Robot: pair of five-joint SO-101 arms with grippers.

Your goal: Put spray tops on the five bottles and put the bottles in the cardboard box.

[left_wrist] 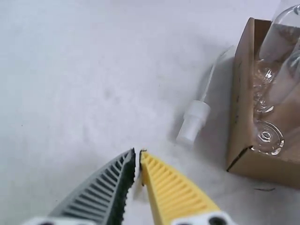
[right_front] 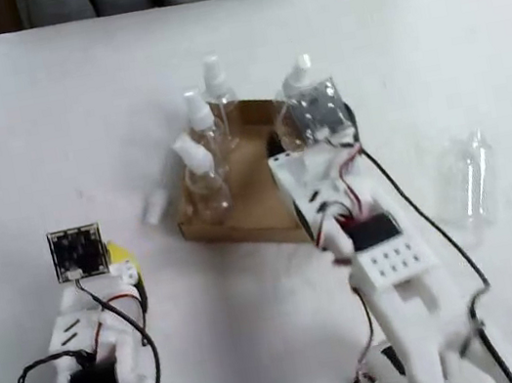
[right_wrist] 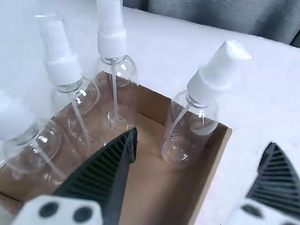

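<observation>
The cardboard box (right_front: 256, 201) sits mid-table. Three clear bottles with white spray tops (right_front: 201, 151) stand along its left side, also seen as bottles (right_wrist: 75, 98) in the right wrist view. A fourth capped bottle (right_wrist: 193, 124) stands in the far right corner (right_front: 303, 94), its top tilted. My right gripper (right_wrist: 201, 140) is open around this bottle, with its black fingers (right_wrist: 110, 164) clear of the glass. A bare bottle (right_front: 467, 179) lies on the table to the right. A loose spray top (left_wrist: 193, 121) lies just left of the box (left_wrist: 241, 93). My left gripper (left_wrist: 138, 158) is shut and empty, short of that top.
The left arm's base (right_front: 91, 379) stands at the front left and the right arm (right_front: 387, 258) stretches from the front edge to the box. White tabletop lies open on the left and at the back. Grey fabric runs behind the far edge.
</observation>
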